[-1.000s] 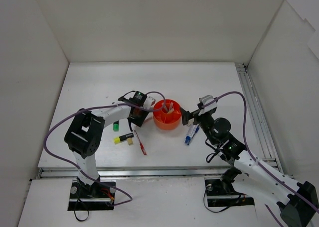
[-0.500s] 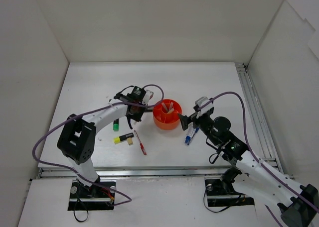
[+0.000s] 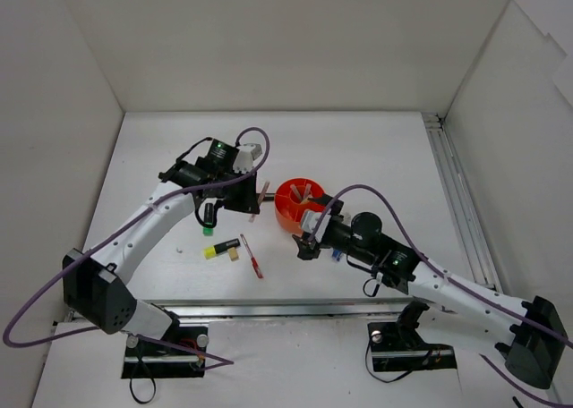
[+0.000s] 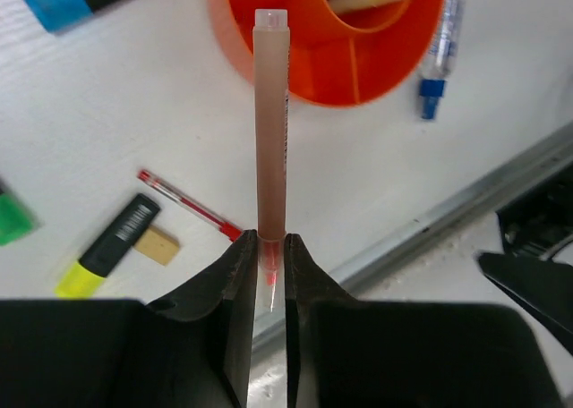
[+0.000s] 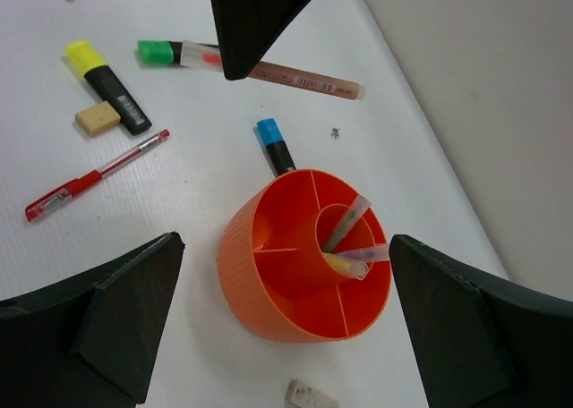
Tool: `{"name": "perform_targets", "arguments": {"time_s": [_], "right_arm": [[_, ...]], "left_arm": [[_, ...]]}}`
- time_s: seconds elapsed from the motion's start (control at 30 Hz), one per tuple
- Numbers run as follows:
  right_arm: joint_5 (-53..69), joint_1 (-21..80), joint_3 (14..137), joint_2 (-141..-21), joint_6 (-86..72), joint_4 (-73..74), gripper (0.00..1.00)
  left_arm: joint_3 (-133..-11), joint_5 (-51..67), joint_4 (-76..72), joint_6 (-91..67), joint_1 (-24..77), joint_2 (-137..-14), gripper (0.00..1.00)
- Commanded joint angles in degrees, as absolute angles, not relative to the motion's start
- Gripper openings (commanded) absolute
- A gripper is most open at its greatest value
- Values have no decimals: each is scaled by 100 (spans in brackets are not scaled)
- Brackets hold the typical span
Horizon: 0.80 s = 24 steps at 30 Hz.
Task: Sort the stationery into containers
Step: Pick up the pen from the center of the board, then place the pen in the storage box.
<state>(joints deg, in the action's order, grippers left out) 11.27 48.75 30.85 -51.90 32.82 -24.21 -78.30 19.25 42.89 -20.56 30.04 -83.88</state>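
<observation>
One slim brownish-pink pen [image 4: 271, 122] — white-capped, red-tipped — pinched in left end effector [image 4: 267, 249].

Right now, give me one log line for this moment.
left gripper: shut on pink pen near orange tub | right gripper: open, empty, facing tub | loose on table: red pen, yellow highlighter, eraser

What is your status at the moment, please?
Left gripper shut on pink pen, held aloft. Right gripper open, close beside tub. A few pens in tub. Right gripper may crowd the drop.
</observation>
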Motion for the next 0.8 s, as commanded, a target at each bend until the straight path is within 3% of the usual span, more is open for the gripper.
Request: {"name": "perform_targets", "arguments": {"time_s": [0.0, 0.2, 0.77], "right_arm": [[1178, 5079, 3524, -5598, 4077, -2996, 98], [633, 5432, 3796, -6327, 4912, -3357, 98], [2065, 5555, 4139, -6970, 5441, -3481, 96]], "left_arm": [[-7866, 2741, 4526, -2460, 2979, -7902, 0], [-7936, 3445, 4903, -2610, 2979, -8041, 0], [-7893, 3709, 5449, -2768, 3190, -8077, 0]]}}
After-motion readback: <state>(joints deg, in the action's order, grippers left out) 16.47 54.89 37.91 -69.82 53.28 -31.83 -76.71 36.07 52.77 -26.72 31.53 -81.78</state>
